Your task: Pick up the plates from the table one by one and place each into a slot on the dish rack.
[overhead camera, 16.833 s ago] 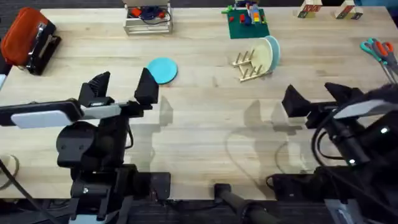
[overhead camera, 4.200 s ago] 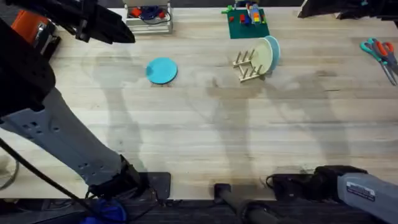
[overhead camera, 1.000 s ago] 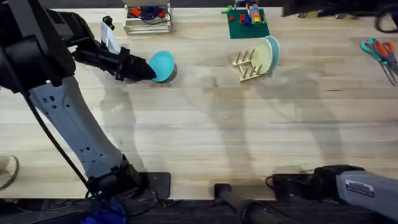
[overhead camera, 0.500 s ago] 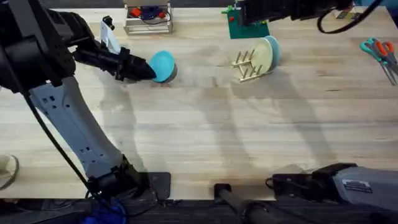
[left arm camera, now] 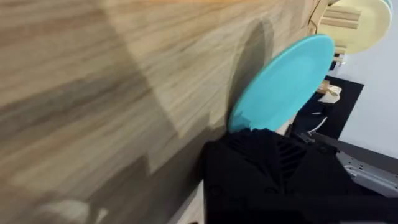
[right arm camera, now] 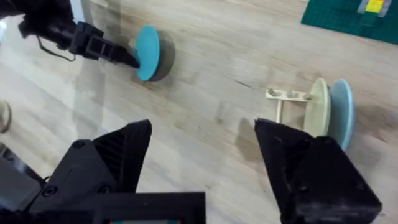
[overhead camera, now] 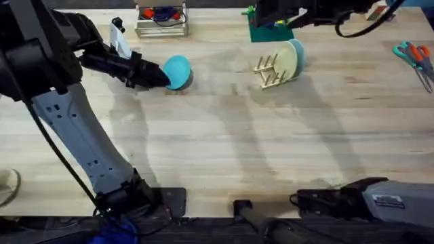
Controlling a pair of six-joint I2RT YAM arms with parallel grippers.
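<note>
A turquoise plate (overhead camera: 178, 70) stands tilted up on its edge at the back left of the table (overhead camera: 224, 149). My left gripper (overhead camera: 160, 76) is shut on its near rim. The left wrist view has the same plate (left arm camera: 283, 84) rising out of a black finger (left arm camera: 261, 168). The dish rack (overhead camera: 268, 70) holds a cream plate (overhead camera: 289, 62) and a light blue plate (overhead camera: 300, 53) upright in its slots. My right gripper (right arm camera: 208, 155) hangs open high above the table, empty, looking down on the rack (right arm camera: 286, 95) and the turquoise plate (right arm camera: 147, 53).
A pale wooden crate (overhead camera: 161, 20) and a green board with blocks (overhead camera: 270, 26) sit along the far edge. Scissors (overhead camera: 415, 59) lie at the far right. The right arm (overhead camera: 305, 10) is a dark shape over the back edge.
The right arm has swung left across the back of the table. The left gripper and the tilted turquoise plate have stayed put over the last second.
</note>
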